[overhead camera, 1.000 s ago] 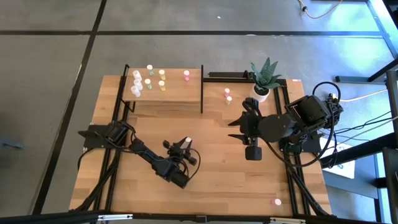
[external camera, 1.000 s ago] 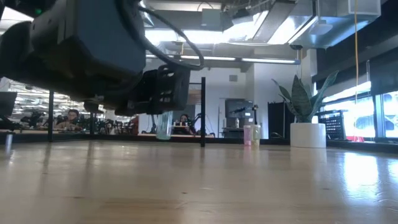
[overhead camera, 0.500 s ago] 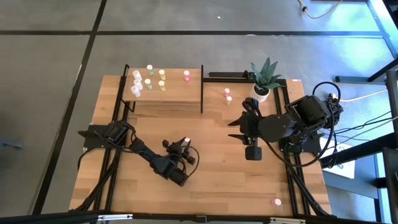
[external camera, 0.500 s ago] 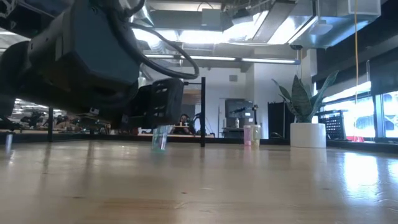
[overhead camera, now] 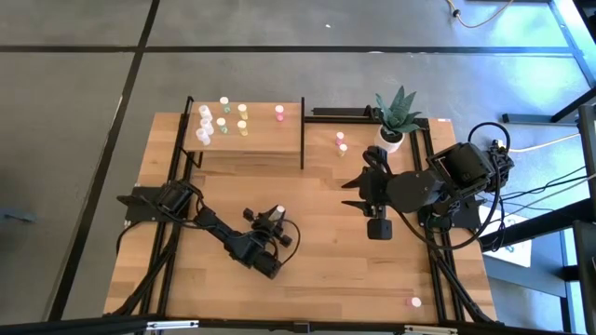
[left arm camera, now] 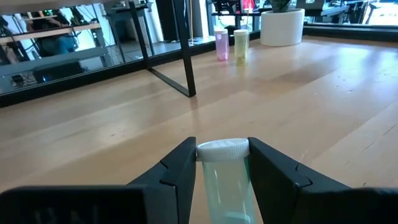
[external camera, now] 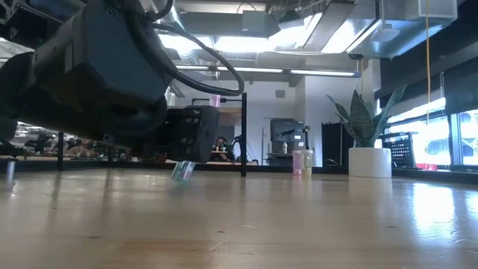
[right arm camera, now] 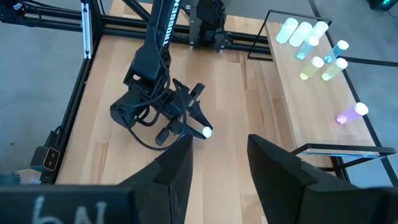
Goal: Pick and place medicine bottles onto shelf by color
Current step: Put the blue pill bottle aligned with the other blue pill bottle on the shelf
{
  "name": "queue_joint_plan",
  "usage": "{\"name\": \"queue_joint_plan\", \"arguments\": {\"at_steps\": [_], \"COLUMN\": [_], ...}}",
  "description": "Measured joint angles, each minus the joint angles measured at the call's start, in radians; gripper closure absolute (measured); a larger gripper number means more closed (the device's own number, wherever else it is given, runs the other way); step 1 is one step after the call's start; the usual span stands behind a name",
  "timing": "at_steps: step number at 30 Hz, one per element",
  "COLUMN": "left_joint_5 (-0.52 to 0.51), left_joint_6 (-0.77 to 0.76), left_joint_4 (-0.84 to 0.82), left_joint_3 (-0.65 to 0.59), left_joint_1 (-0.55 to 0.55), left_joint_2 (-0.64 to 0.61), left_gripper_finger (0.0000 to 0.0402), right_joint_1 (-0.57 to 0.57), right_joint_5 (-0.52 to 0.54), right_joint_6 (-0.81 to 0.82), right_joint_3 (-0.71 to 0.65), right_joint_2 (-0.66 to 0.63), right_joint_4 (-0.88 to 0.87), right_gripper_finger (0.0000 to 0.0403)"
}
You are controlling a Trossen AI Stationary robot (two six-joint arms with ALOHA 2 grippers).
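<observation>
Tabletop (overhead camera: 326, 261): left end effector (left arm camera: 222, 163) tilted its bottle (left arm camera: 225, 177).

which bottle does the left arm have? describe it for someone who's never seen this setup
Start at the wooden table, front centre, well short of the raised shelf. The left claw is closed on a small bottle there. It has a white cap and a greenish-clear body, and it is the only bottle not standing free.

a robotics lab set inside an open-plan office — the wooden table (overhead camera: 317, 242) sits in a black metal frame (overhead camera: 177, 167) on a bare concrete floor (overhead camera: 74, 112), cables (overhead camera: 549, 200) trailing off to one side. beyond it, ceiling strip lights (external camera: 246, 45), exposed ducting (external camera: 328, 22) and desks with people seated (external camera: 220, 143) — plus a potted plant (external camera: 366, 142).
</observation>
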Motion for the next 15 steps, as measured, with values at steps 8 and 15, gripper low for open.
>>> {"name": "queue_joint_plan", "arguments": {"at_steps": [8,15], "left_joint_5": [0.0,-0.033], "left_joint_6": [-0.001,-0.006], "left_joint_4": [0.011,0.028], "left_joint_3": [0.0,0.0], "left_joint_1": [-0.004,-0.004], "left_joint_2": [0.0,0.001], "left_gripper_finger": [0.0273,0.0273], "right_joint_1": [0.0,0.0], "right_joint_5": [0.0,0.0], "right_joint_6": [0.0,0.0], "right_joint_3": [0.0,0.0], "right_joint_2": [0.0,0.0], "right_joint_4": [0.0,0.0], "right_gripper_finger": [0.0249,0.0249]}}
